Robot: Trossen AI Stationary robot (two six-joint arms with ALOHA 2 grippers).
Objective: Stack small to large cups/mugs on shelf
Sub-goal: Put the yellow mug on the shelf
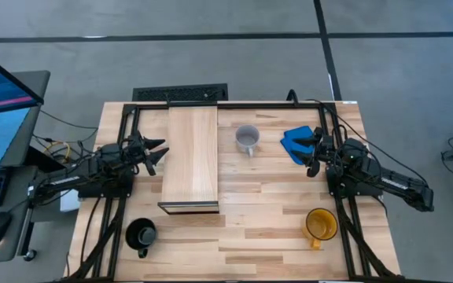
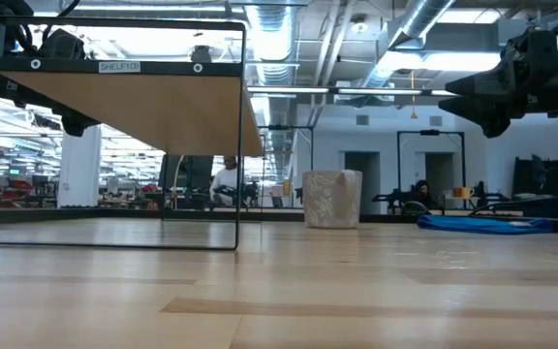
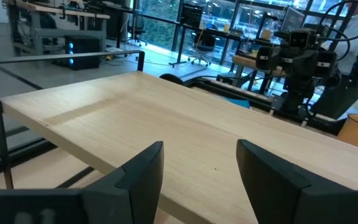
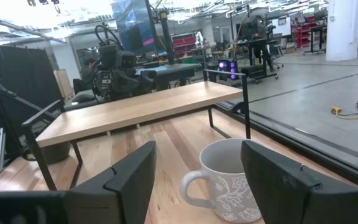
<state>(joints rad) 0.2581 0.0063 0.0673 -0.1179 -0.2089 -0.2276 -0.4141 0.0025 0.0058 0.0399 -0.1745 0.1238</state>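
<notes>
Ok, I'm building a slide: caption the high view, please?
Both arms wait beside the empty shelf; white mug, black mug and yellow mug sit on the table.

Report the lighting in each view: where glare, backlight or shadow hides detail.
High view: even light, black mug dark but readable. Low view: bright ceiling lights leave the right gripper silhouetted, and the shelf underside shaded. Left wrist view: bright windows behind, shelf top clear. Right wrist view: white mug evenly lit, floral pattern legible.
</notes>
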